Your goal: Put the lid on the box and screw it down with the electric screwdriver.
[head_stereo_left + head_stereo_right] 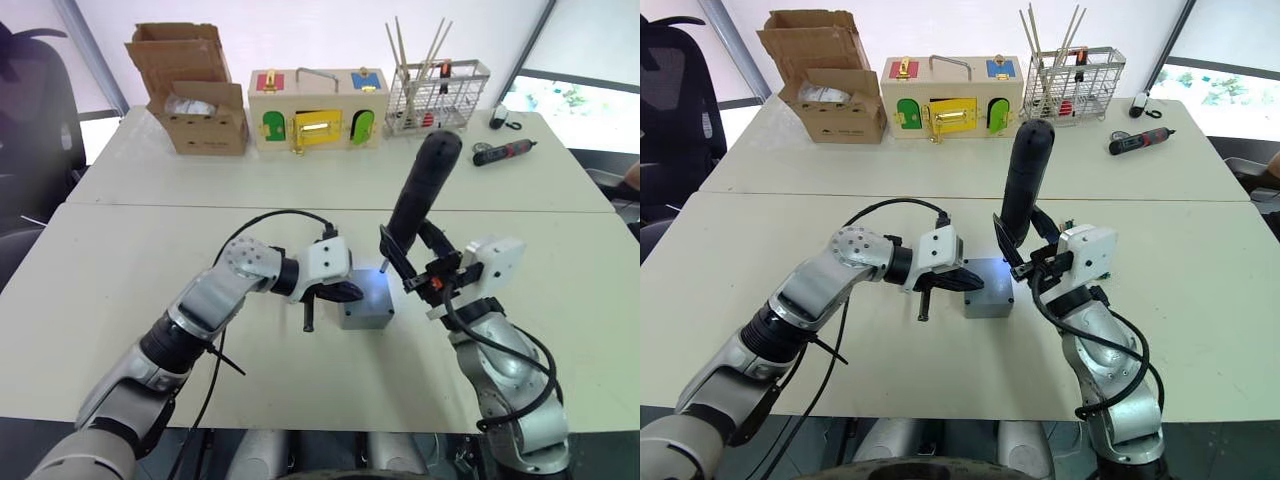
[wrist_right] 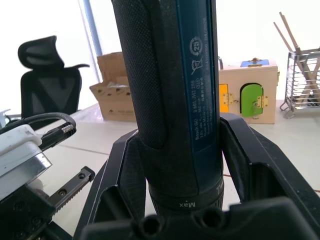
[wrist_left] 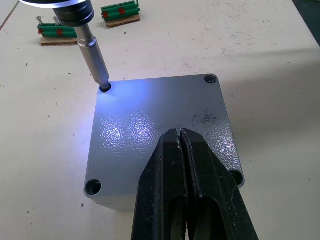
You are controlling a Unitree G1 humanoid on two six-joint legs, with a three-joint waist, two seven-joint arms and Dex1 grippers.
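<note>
The grey lid [image 3: 150,125] lies on the grey box [image 1: 365,315] at the middle of the near table. My left gripper [image 3: 181,135] is shut, and its joined fingertips rest on top of the lid [image 1: 372,290]. My right gripper [image 1: 404,262] is shut on the black electric screwdriver [image 1: 425,190], which stands nearly upright and leans slightly. Its metal bit [image 3: 95,57] sits in the lid's corner hole. The tool's light shines blue-white on the lid. Three other corner holes of the lid show in the left wrist view.
Two green blocks holding screws [image 3: 59,32] lie on the table beyond the box. At the far edge stand a cardboard box [image 1: 190,90], a wooden box with coloured doors [image 1: 315,110] and a wire rack [image 1: 435,95]. A small black-and-red screwdriver [image 1: 505,152] lies far right.
</note>
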